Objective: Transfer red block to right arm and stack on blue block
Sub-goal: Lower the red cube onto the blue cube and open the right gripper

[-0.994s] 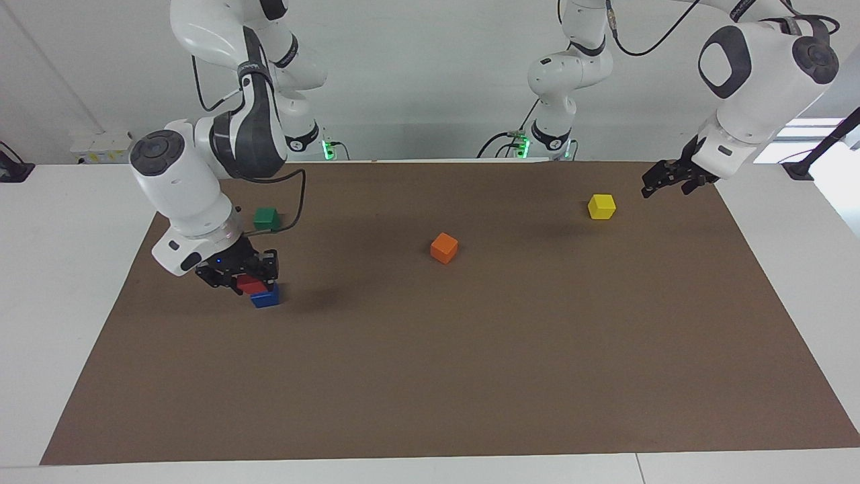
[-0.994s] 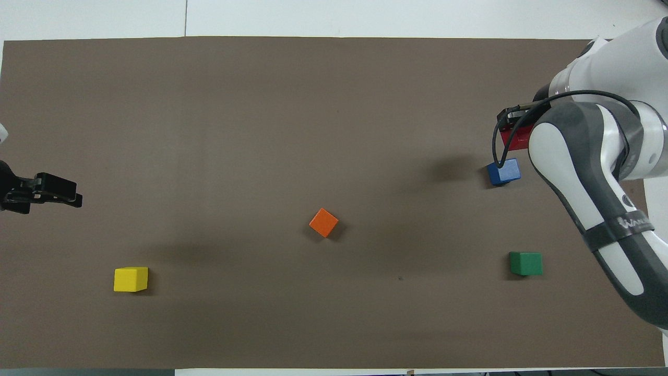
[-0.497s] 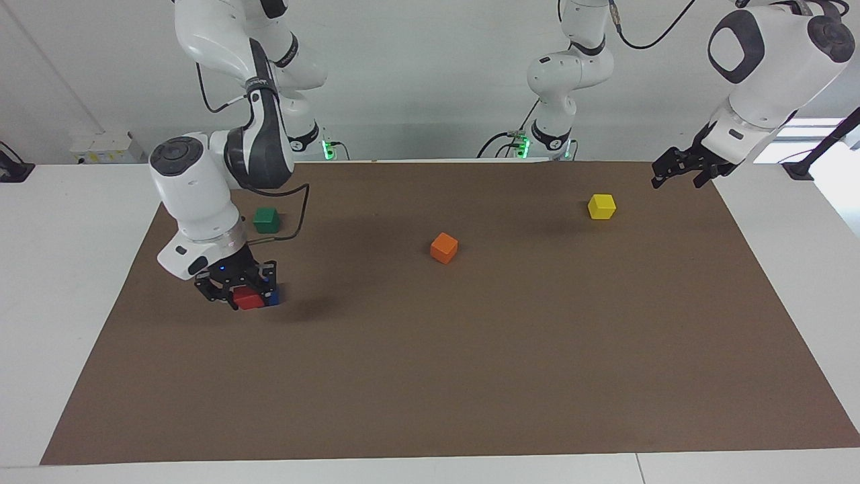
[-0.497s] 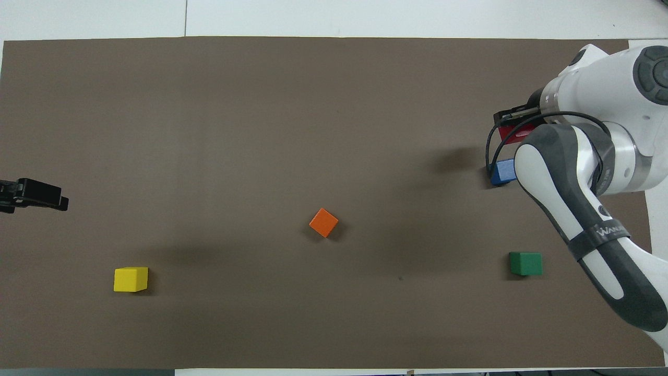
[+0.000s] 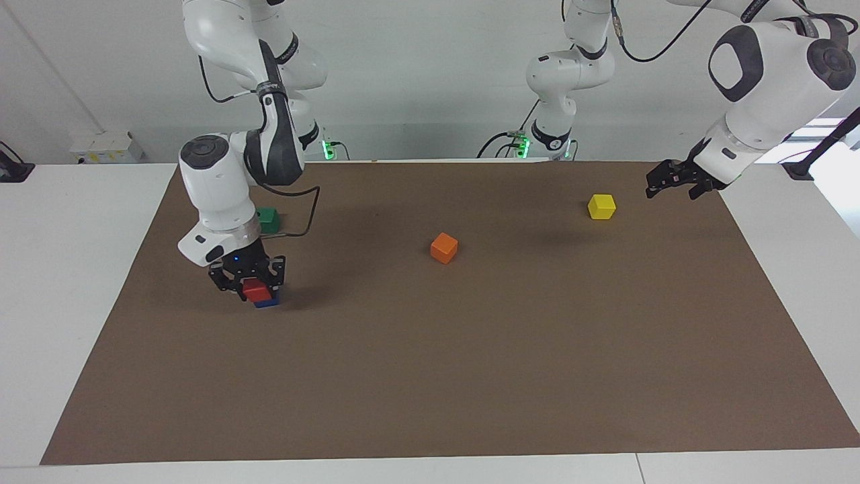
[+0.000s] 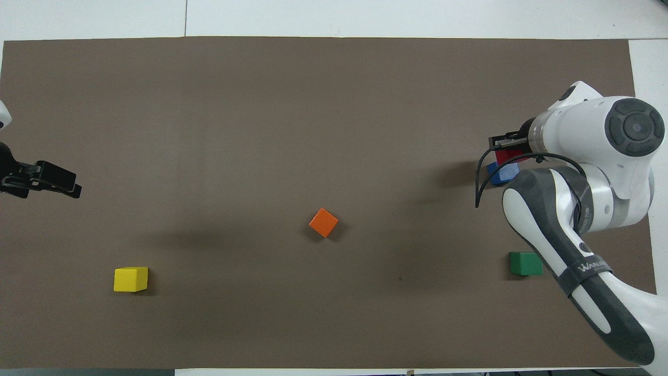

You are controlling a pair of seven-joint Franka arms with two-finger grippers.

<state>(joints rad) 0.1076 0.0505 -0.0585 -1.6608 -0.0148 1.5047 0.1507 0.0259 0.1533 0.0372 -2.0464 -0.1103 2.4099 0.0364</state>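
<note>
My right gripper [image 5: 255,288] is shut on the red block [image 5: 256,290] and holds it over the blue block [image 5: 267,302], which stands on the brown mat at the right arm's end of the table. Only the blue block's lower edge shows under the red one. In the overhead view the red block [image 6: 507,155] and the blue block [image 6: 502,174] peek out from under the right wrist. My left gripper [image 5: 666,181] waits in the air over the mat's edge at the left arm's end, beside the yellow block; it also shows in the overhead view [image 6: 57,183].
A green block [image 5: 269,219] lies nearer to the robots than the blue block. An orange block [image 5: 444,247] lies mid-mat. A yellow block [image 5: 601,206] lies toward the left arm's end. The brown mat [image 5: 470,376] covers the table.
The right gripper has swung upright and brought the red block over the blue block, lower but not yet centred on it. The left gripper rose a little, then dipped back.
</note>
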